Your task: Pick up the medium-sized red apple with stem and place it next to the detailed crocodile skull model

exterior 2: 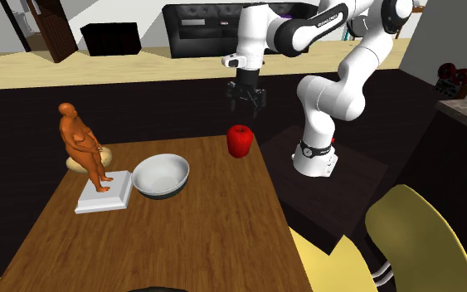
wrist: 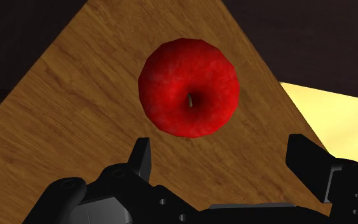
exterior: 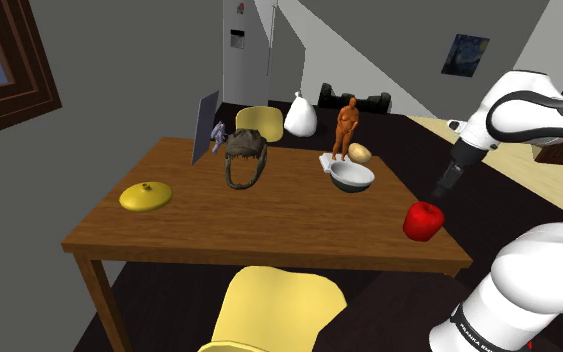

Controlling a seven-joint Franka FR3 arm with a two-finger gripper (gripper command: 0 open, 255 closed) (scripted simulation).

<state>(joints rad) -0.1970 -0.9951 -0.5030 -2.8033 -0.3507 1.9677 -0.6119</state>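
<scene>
Wood-grained table (exterior: 249,215) is standing in a dim, grey-walled room, with a painting (exterior: 465,52) hanging on the far wall in the shoulder view and a black sofa (exterior 2: 198,25) sitting far back in the second exterior view. The red apple (exterior: 423,221) is resting upright at the table's near right corner in the shoulder view, close to both edges. In the wrist view its stem dimple is facing the camera.

The black gripper (exterior: 439,188) is hovering just above the apple and slightly beyond it, pointing down. Its jaws are standing spread apart and are touching nothing. In the wrist view the two fingers (wrist: 142,156) are flanking a bare patch of wood, and the apple is lying ahead of them rather than between them.

The crocodile skull model (exterior: 246,158), brownish grey, is lying toward the far side of the table, well apart from the apple and to the shoulder view's left of it. Between the two, a grey bowl (exterior: 352,177) is sitting just beside an orange figurine (exterior: 345,128), which is standing on a white base (exterior: 329,160). A yellow lid-like disc (exterior: 146,196) is lying near the shoulder view's left end of the table. One yellow chair (exterior: 274,310) is standing at the near edge.
</scene>
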